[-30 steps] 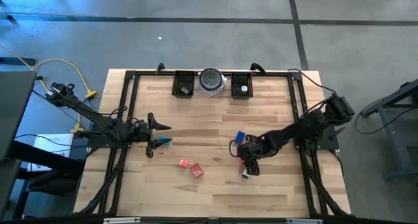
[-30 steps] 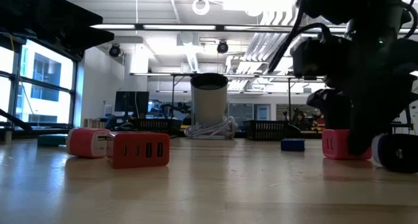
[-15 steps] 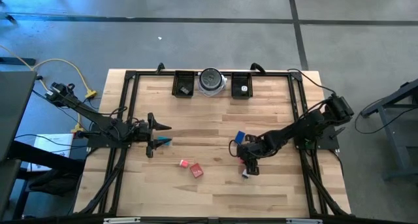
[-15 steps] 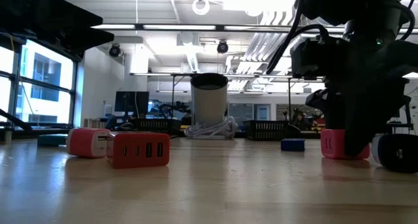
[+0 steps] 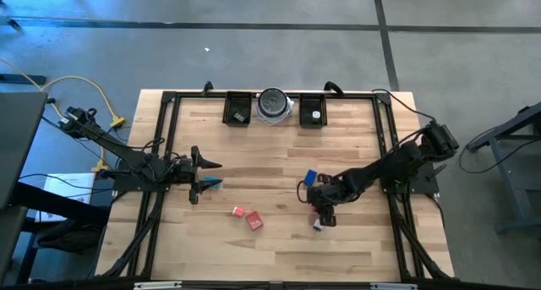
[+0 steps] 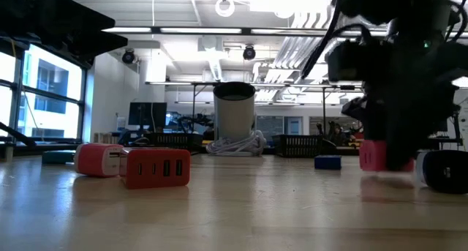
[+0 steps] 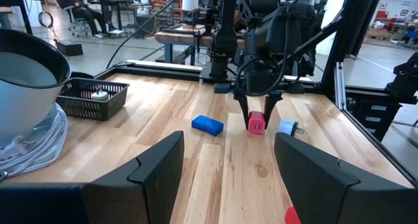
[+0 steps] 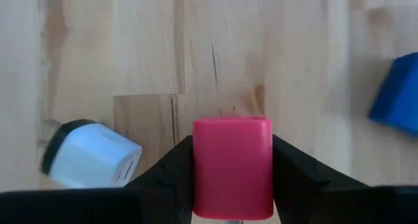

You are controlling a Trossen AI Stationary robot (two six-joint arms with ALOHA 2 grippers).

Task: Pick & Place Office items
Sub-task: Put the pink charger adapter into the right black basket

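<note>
**Gripping the pink charger block at the right of the table**

Clamped between the two dark fingers [image 8: 166,178] of the right gripper [image 8: 232,185] sits the pink charger block [image 8: 232,165], squeezed on both flanks with its top face showing. In the low view its underside looks just clear of the wood, so the lift seems barely begun, though that is hard to be sure of. Just beside it lies a white block with a black end [image 8: 91,152], and a little farther off a blue block [image 8: 398,103]; both are apart from the fingers.

Farther across the table [image 5: 279,248], a pink block [image 5: 238,211] and a red charger with ports on its face [image 5: 254,221] rest close together near the middle, and a teal piece [image 5: 211,183] lies right by the left gripper [image 5: 201,176], whose fingers stand wide apart with nothing between them while that arm waits at the left side.

At the far edge stand two black trays [image 5: 237,111] and a tall white cylinder with a black rim between them; each tray seems to hold one small piece already.

The step in hand, as I judge it, is the pick of the pink block. The next move calls for a straight rise that clears the white block, then a carry to the far edge; which container is meant I cannot tell.
</note>
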